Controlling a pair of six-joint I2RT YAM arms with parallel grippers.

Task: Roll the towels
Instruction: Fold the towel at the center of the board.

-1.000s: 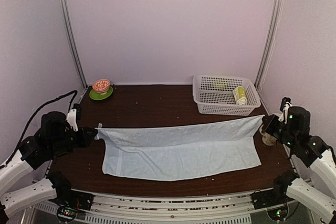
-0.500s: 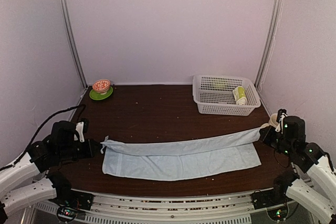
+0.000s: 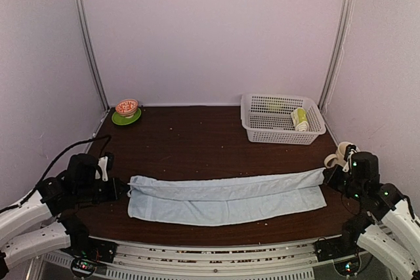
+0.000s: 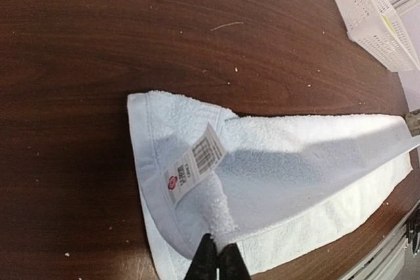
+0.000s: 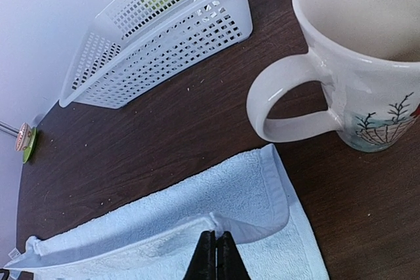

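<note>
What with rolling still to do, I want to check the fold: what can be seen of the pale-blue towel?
The pale-blue towel is soft terry with hemmed edges, folded lengthwise into a long band lying across the near part of the dark table. A white printed tag sits at its left end. The left gripper and right gripper each pinch an upper-layer corner, jaws shut.

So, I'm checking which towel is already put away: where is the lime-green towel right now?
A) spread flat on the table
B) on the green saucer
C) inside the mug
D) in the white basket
D: the lime-green towel sits rolled up inside the white basket, toward its right end; only the pale-blue towel is spread out.
</note>
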